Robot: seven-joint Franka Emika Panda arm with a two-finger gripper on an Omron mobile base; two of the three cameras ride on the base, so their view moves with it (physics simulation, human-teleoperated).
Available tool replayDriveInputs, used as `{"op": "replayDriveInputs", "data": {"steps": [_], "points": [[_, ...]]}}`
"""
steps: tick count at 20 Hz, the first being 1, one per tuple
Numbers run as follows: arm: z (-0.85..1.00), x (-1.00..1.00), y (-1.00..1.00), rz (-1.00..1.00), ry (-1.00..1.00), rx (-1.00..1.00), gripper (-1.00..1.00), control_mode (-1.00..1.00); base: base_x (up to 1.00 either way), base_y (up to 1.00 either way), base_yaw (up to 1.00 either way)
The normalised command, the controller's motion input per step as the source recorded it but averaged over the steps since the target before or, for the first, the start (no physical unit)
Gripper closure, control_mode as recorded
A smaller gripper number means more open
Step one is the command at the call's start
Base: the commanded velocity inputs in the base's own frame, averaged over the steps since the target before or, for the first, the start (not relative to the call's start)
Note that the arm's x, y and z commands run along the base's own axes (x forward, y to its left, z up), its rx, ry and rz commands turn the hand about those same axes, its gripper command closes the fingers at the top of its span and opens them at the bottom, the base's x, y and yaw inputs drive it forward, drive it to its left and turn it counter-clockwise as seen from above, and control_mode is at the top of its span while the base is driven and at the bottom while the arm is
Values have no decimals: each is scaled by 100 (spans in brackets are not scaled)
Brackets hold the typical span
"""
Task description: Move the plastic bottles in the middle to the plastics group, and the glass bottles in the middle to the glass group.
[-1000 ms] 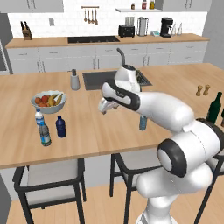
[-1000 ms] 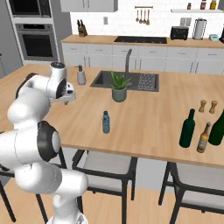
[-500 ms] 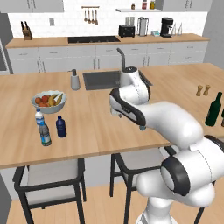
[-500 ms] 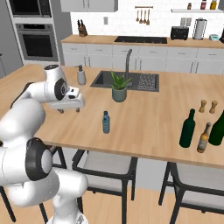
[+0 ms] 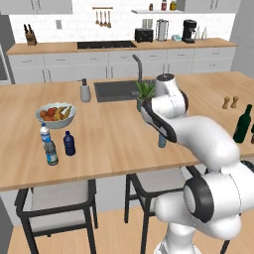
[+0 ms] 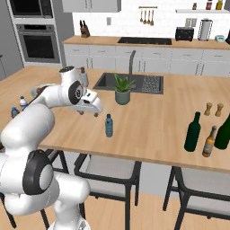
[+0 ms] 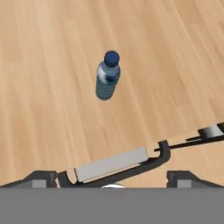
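Pale-blue water bottle (image 7: pixel 107 77) stands free below the wide-open gripper (image 6: pixel 89 112); right base view adds green wine bottle (image 6: pixel 193 133).

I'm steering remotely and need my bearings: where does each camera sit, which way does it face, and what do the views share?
Left base view: behind the arm's left, facing the wooden island counter; white arm rises lower right.
Right base view: behind its right, same island; arm lower left, open gripper above the counter.
Hand view: on the hand, looking down at the slim pale-blue plastic water bottle with blue cap; dark finger tips at bottom.
Shared: that bottle stands upright in both.
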Motion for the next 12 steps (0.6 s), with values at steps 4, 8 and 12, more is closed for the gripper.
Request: {"op": "replayDriveInputs", "data": {"steps": [4,8,12], "points": [[-32,22,-13,0,-37,7,-100,-100,0,0,0],[-6,31,-21,3,-29,1,-100,-100,0,0,0],[0,39,-30,20,-3,-4,-100,-100,0,0,0]]}}
